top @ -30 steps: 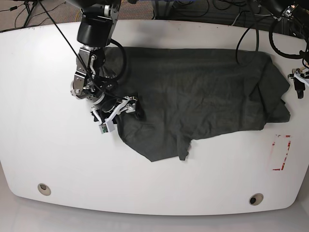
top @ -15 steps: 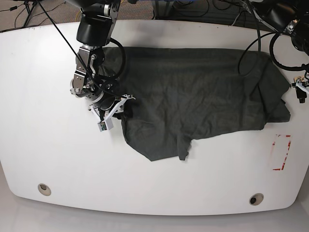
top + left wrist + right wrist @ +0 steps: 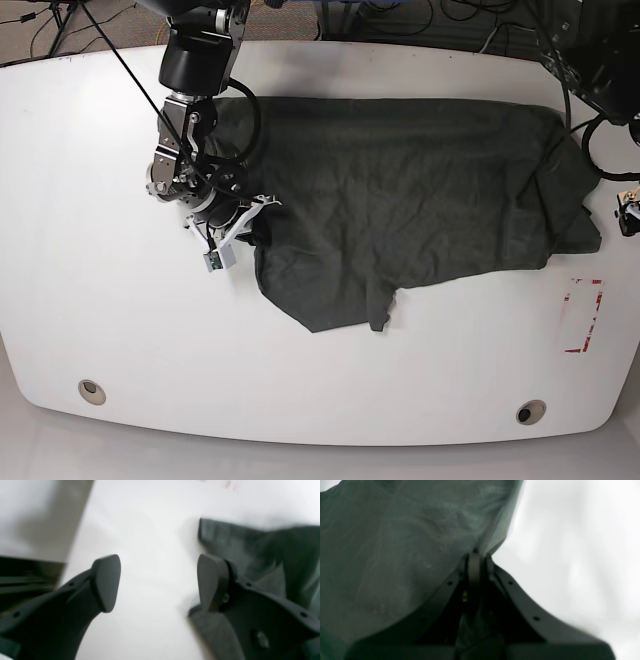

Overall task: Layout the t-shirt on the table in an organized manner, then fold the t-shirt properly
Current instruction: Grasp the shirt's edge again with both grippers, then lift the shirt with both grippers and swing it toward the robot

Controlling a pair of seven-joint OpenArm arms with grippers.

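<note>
The dark grey t-shirt (image 3: 420, 190) lies wrinkled across the back half of the white table (image 3: 120, 320), with one flap pointing toward the front edge. My right gripper (image 3: 243, 225) sits at the shirt's left edge. In the right wrist view its fingertips (image 3: 475, 560) are shut on a fold of the t-shirt (image 3: 395, 542). My left gripper (image 3: 628, 213) hangs at the table's far right, just off the shirt's right side. In the left wrist view its fingers (image 3: 106, 582) stand wide open over bare table (image 3: 155, 542), with the t-shirt (image 3: 262, 547) beside the right finger.
A red-and-white sticker (image 3: 583, 315) lies near the right edge. Two grommet holes (image 3: 91, 391) (image 3: 530, 411) sit along the front edge. Cables (image 3: 420, 20) run behind the table. The table's edge (image 3: 75, 542) shows just right of my left gripper.
My right gripper has closed on the shirt's left edge. My left arm has slid forward along the right edge, down beside the shirt.
</note>
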